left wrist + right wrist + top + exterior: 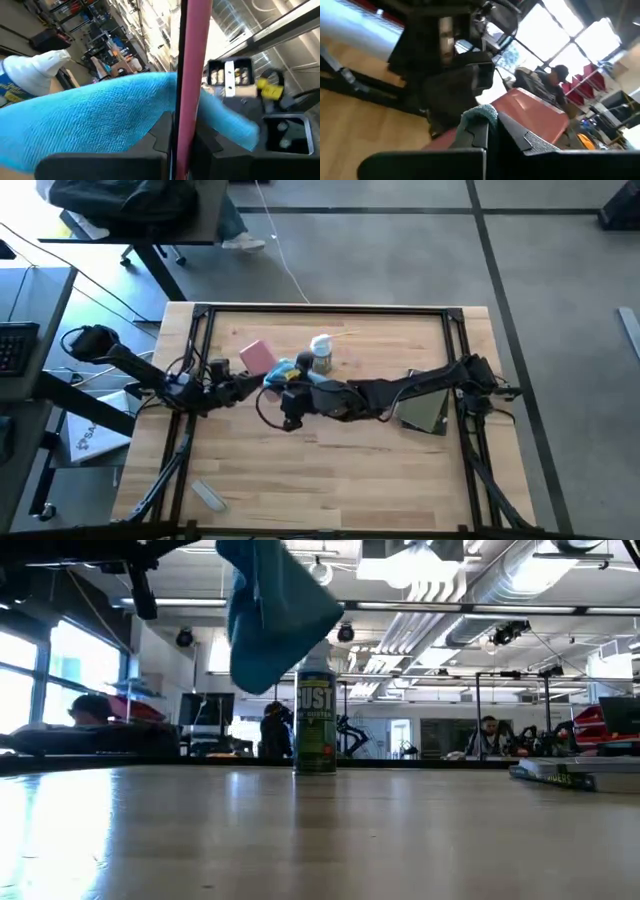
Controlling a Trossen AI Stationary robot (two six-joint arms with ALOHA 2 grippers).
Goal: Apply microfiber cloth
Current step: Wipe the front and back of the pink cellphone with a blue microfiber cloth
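My left tool (262, 380) holds the pink phone (257, 356) edge-on; my right tool (292, 395) is closed on the cloth (283, 370), at tabletop centre. Pressing hard could twist the phone loose toward the spray can (321, 356) at 3 o'clock.

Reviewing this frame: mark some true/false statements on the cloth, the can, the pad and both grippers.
1. The microfiber cloth hangs clear of the table. True.
2. The spray can lies on its side. False: it stands upright.
3. The left gripper grips a flat pink object. True.
4. The grey-green pad lies at the table's left edge. False: it lies on the right side, by the right arm.
5. The right gripper is open and empty. False: it pinches the cloth.
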